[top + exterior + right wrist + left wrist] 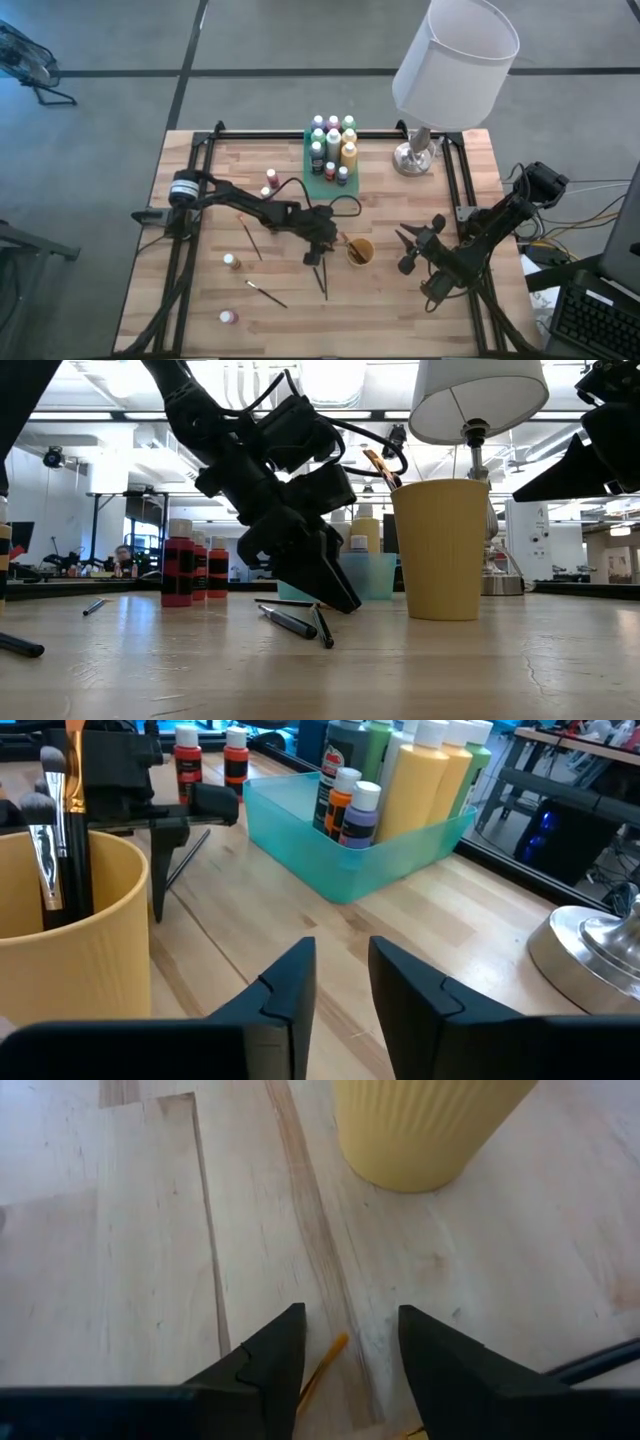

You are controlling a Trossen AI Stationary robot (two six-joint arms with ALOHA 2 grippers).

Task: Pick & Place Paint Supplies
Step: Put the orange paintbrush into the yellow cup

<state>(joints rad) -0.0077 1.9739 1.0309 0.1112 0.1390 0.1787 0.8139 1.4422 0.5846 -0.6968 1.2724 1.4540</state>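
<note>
My left gripper (316, 258) points slantwise down at the table just left of the yellow cup (360, 250). It is open, and its fingertips stand on either side of the orange end of a thin paintbrush (325, 1368) that lies flat on the wood. Two dark-handled brushes (290, 620) lie beside its tips. The cup holds more brushes (60, 810), standing on end. The green tray (350, 870) at the far middle holds several upright paint bottles (333, 140). My right gripper (403, 250) hangs open to the right of the cup, with nothing between its fingers (290, 980).
Loose small bottles stand on the wood at the left: two red ones (270, 181), one at mid left (232, 261) and one near the front edge (229, 317). Two more brushes (250, 238) (266, 293) lie left of the gripper. A white-shaded lamp (415, 155) stands far right.
</note>
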